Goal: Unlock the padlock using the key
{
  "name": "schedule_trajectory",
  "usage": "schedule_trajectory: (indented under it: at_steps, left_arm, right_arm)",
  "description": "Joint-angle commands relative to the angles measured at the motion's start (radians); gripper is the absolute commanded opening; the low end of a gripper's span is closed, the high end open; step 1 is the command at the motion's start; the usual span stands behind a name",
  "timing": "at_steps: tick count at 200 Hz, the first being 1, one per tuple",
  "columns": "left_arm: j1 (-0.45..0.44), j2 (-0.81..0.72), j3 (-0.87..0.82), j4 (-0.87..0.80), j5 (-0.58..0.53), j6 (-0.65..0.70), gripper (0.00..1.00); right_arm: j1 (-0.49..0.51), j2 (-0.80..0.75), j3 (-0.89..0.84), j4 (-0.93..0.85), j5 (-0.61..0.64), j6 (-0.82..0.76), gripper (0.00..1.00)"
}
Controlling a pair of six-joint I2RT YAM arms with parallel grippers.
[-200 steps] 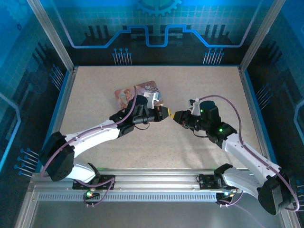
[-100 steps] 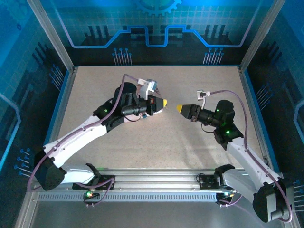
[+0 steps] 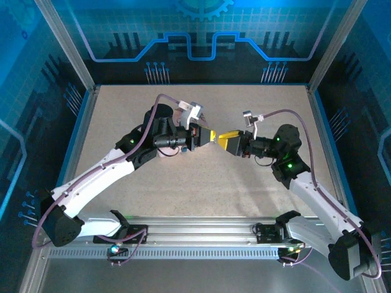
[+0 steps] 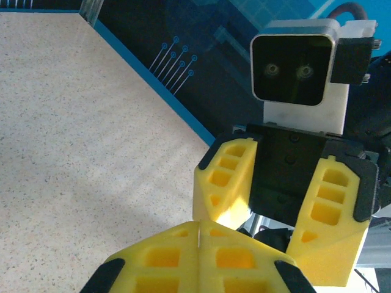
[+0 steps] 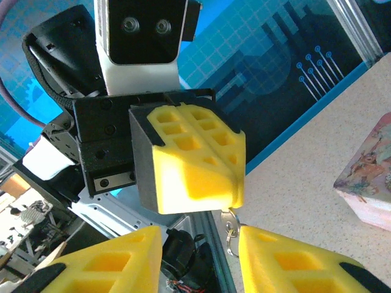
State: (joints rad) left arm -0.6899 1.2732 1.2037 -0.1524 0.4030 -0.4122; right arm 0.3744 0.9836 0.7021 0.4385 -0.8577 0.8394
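Two white and black robot arms meet nose to nose above the middle of a speckled beige table (image 3: pixel 201 183). Blue panels with a printed circuit pattern wall in the space.

The left gripper (image 3: pixel 209 135) has its yellow foam-like fingers pressed flat together; from its own wrist camera the two pads (image 4: pixel 165 256) meet in a thin seam. From the opposite wrist camera, this closed left gripper (image 5: pixel 204 174) appears as one yellow block. A tiny silvery metal key (image 5: pixel 231 235) on a thin wire ring dangles from its lower tip, so it appears pinched there, though the part inside the pads is hidden.

The right gripper (image 3: pixel 227 139) faces it with its jaws partly spread, and nothing is clamped between them. Its two yellow fingers (image 5: pixel 104 262) stand apart at either side, and the key hangs just above the gap, close to the finger on the right.

A pink illustrated rectangular tin box (image 5: pixel 369 177) sits on the table behind, well apart from both grippers.
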Motion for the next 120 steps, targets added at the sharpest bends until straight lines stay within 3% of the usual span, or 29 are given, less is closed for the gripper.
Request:
schedule_trajectory:
  at_steps: [1,65,120]
  left_arm:
    - [0.006,-0.021,0.021,0.011,0.037,0.003,0.0]
    - [0.006,-0.018,0.01,0.033,0.042,-0.01,0.0]
    - [0.006,-0.02,0.005,0.039,0.042,-0.013,0.0]
  right_arm:
    - [0.017,0.007,0.032,0.02,-0.011,-0.02,0.38]
    - [0.047,0.03,0.04,0.009,-0.011,-0.03,0.38]
    - [0.059,0.05,0.054,0.002,-0.011,-0.033,0.28]
